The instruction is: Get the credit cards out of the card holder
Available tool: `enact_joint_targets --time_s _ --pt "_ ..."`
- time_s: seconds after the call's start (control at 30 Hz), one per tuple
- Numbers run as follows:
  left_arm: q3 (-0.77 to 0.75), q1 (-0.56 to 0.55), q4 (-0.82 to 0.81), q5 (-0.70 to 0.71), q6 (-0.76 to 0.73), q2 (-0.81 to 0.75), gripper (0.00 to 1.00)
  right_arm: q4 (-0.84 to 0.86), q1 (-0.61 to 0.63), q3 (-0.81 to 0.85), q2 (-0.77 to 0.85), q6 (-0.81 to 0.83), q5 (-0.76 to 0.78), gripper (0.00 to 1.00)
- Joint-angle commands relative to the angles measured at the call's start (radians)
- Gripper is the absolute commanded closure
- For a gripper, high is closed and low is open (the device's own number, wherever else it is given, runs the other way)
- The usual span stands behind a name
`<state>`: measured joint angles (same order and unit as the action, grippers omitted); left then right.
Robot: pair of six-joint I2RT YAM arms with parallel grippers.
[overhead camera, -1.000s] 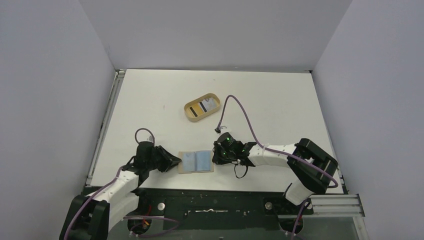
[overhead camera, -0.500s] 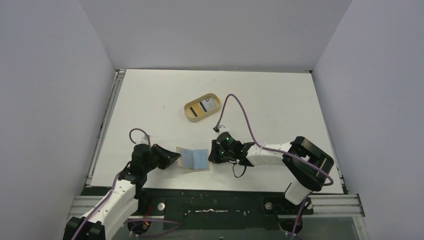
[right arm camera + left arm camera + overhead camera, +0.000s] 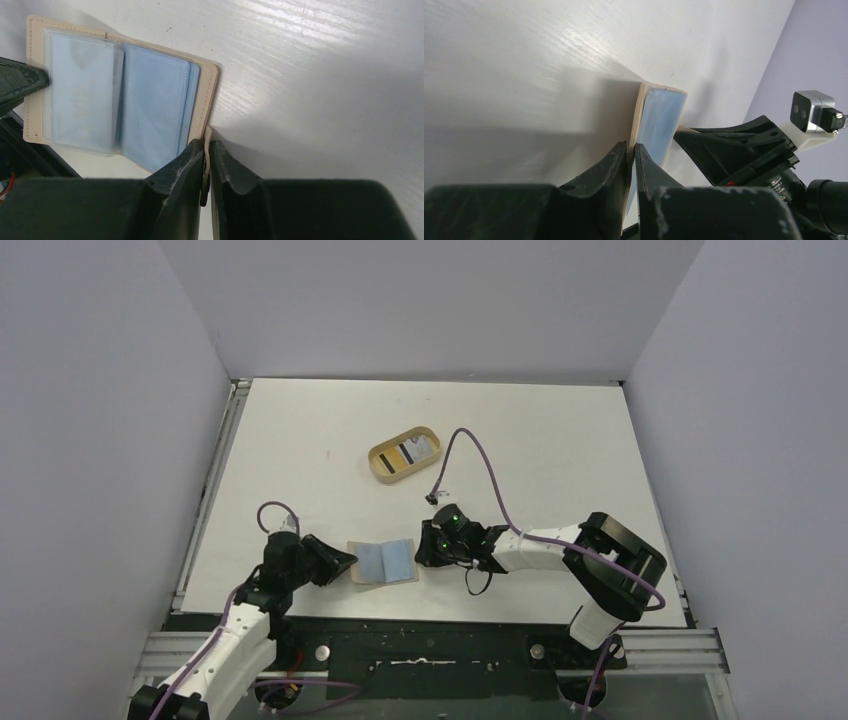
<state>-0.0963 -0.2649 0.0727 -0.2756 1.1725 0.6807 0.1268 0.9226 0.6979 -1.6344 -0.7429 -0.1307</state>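
The card holder [image 3: 384,561] lies spread open at about 6 o'clock on the white table [image 3: 560,440], close to the near edge. Its tan outside is down and its light blue, clear-sleeved pockets face up (pale stitching runs round the rim). Its small snap tab [image 3: 206,134] juts from the 3 o'clock edge. The credit cards [image 3: 410,451] lie apart from it towards 12 o'clock, flat inside an oval wooden tray [image 3: 385,478]. They are yellow and whitish-grey, with two black stripes showing.

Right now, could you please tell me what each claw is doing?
Left claw: closed, pinching the card holder by its edge.
Right claw: closed on the card holder's snap tab.
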Motion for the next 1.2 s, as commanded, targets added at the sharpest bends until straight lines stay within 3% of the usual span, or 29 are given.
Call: enact_joint_targets --time_s 0.0,0.6,0.73,0.9,1.0,1.07,1.17 --pt "-0.050 0.008 0.049 0.022 -0.048 -0.028 0.90 -0.013 0.004 -0.020 -0.042 0.007 -0.010 0.86" --pt "-0.045 0.037 0.159 0.058 -0.051 -0.144 0.80 -0.007 0.004 -0.019 -0.050 0.012 -0.020 0.85" --pt "-0.028 0.041 0.135 0.049 -0.036 -0.143 0.86 -0.006 0.005 -0.018 -0.051 0.012 -0.022 0.85" --pt "-0.036 0.043 0.149 0.051 -0.038 -0.148 1.00 -0.005 0.005 -0.020 -0.049 0.013 -0.023 0.85" --pt "-0.041 0.046 0.165 0.053 -0.043 -0.159 1.00 -0.009 0.004 -0.020 -0.043 0.014 -0.023 0.85" --pt "-0.046 0.048 0.177 0.056 -0.050 -0.168 1.00 -0.039 0.005 -0.008 -0.022 0.029 -0.005 0.82" --pt "-0.069 0.047 0.206 0.066 -0.079 -0.174 1.00 -0.181 0.032 0.061 0.048 0.095 0.079 0.58"
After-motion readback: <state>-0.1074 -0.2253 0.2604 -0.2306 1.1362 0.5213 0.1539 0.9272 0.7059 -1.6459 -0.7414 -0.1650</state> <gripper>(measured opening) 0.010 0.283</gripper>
